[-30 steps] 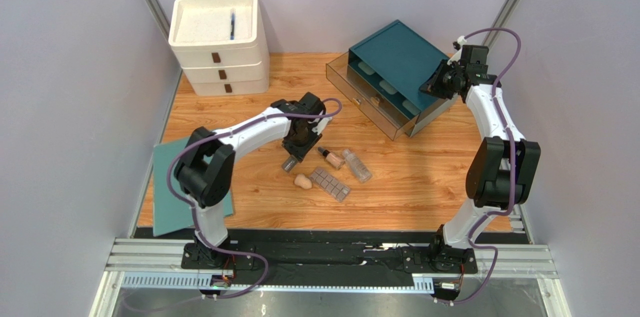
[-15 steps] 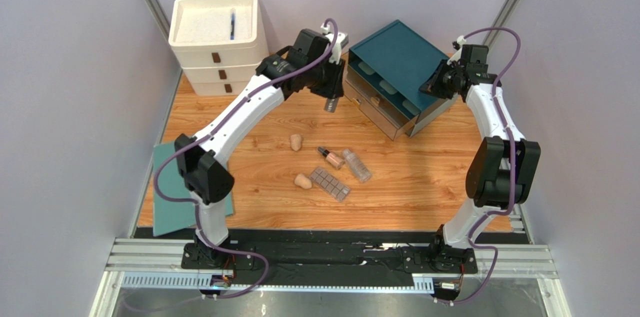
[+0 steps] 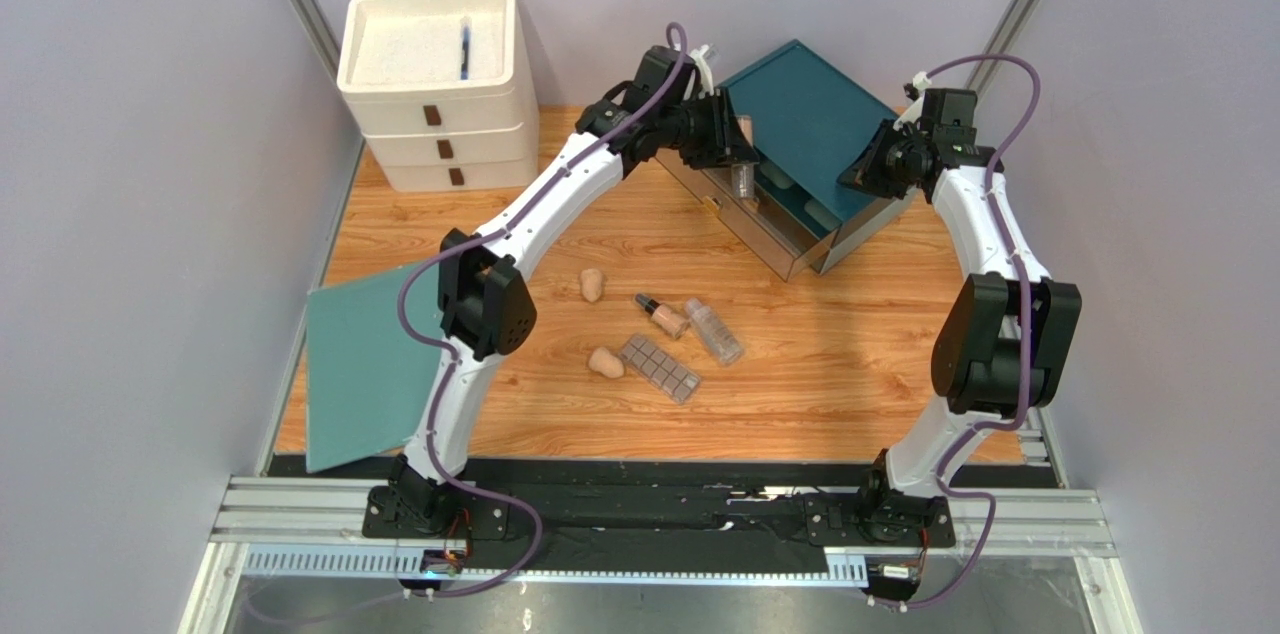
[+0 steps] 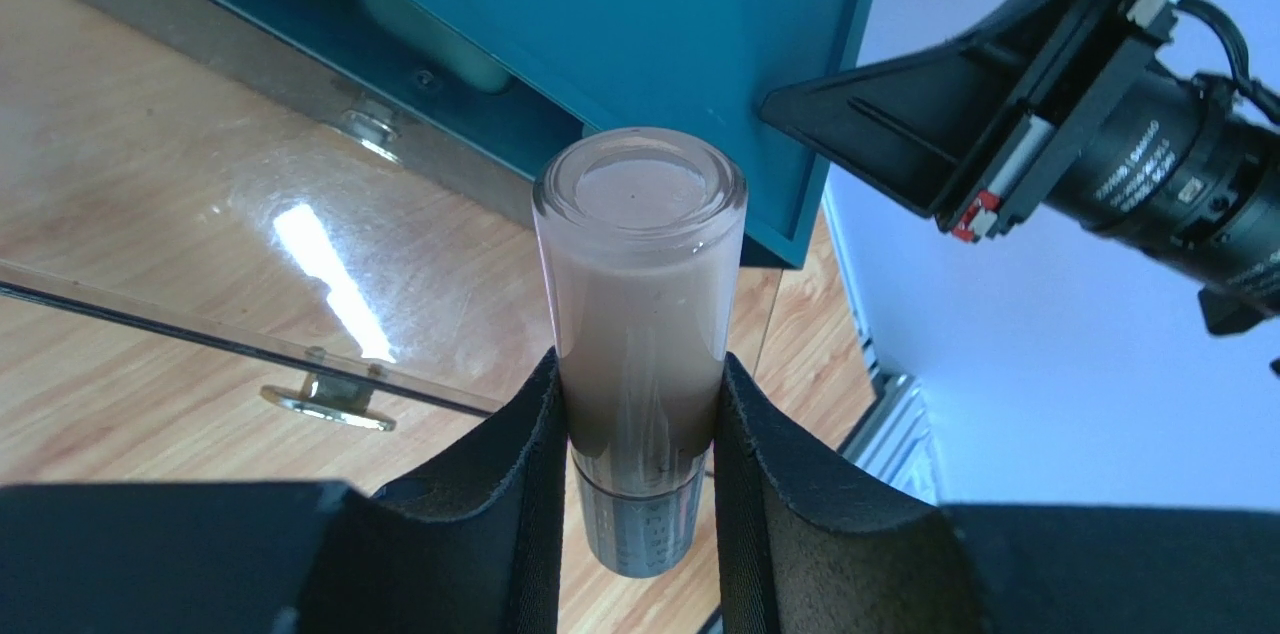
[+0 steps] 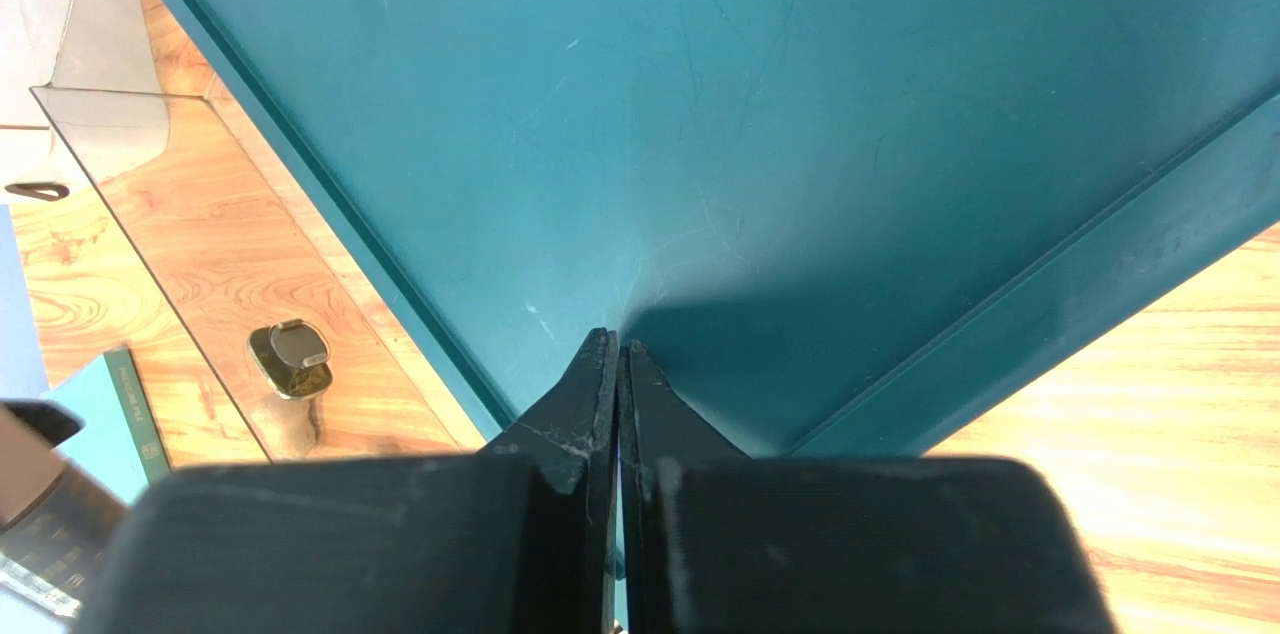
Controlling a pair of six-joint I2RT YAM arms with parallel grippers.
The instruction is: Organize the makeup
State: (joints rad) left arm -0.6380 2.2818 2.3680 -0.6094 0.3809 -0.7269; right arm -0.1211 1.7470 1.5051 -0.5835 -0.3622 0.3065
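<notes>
My left gripper [image 3: 736,166] is shut on the beige tube with the grey cap [image 4: 639,319]. It holds the tube above the open clear drawer [image 3: 732,210] of the teal organizer [image 3: 796,102]. On the table lie two beige sponges [image 3: 592,283] [image 3: 606,361], the black-capped dropper bottle [image 3: 657,315], the clear bottle [image 3: 714,331] and the gridded palette [image 3: 661,367]. My right gripper [image 3: 869,172] is shut and empty, its tips [image 5: 619,349] against the organizer's teal top [image 5: 781,94] near its right corner.
A white stacked drawer unit [image 3: 436,79] stands at the back left with a dark pen-like item on top. A flat teal sheet [image 3: 361,364] lies at the table's left edge. Grey walls close in both sides.
My left arm has carried the tube up from the table's middle, back and to the right, to the open drawer. One sponge shows where the gripper was. The right arm has not moved.
</notes>
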